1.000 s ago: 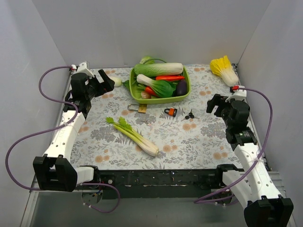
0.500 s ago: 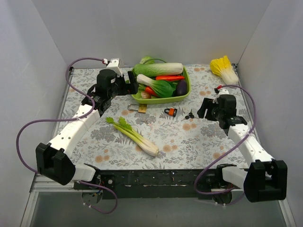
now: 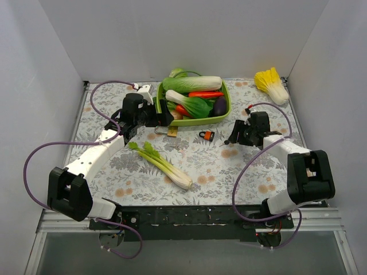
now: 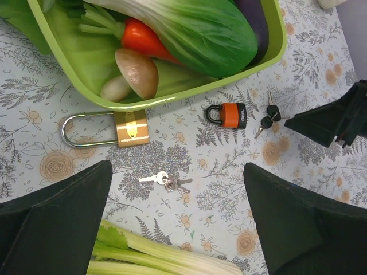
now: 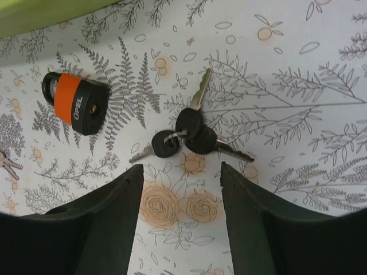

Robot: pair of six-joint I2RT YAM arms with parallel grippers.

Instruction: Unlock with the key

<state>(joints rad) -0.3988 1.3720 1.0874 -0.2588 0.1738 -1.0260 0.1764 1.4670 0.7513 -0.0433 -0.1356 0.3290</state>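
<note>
The key is a small bunch with black plastic heads (image 5: 187, 135) lying flat on the floral cloth. My right gripper (image 5: 180, 169) is open just above and short of it, fingers either side of the bunch, not touching. The bunch also shows in the left wrist view (image 4: 266, 116). A small red padlock (image 5: 77, 105) with a black shackle lies to its left. A brass padlock (image 4: 115, 129) lies by the green basket. My left gripper (image 4: 178, 172) is open and empty above a tiny silver key bunch (image 4: 166, 180). In the top view the left gripper (image 3: 166, 119) and right gripper (image 3: 232, 136) flank the red padlock (image 3: 207, 136).
A green basket (image 3: 222, 114) full of vegetables stands at the back centre. A celery stalk (image 3: 163, 165) lies front left of the padlocks. A yellow-white cabbage (image 3: 272, 85) lies at the back right. Grey walls close in three sides.
Both arms have swung inward. The left gripper moved from the far left to beside the basket and brass padlock. The right gripper moved left to just over the black-headed keys.
</note>
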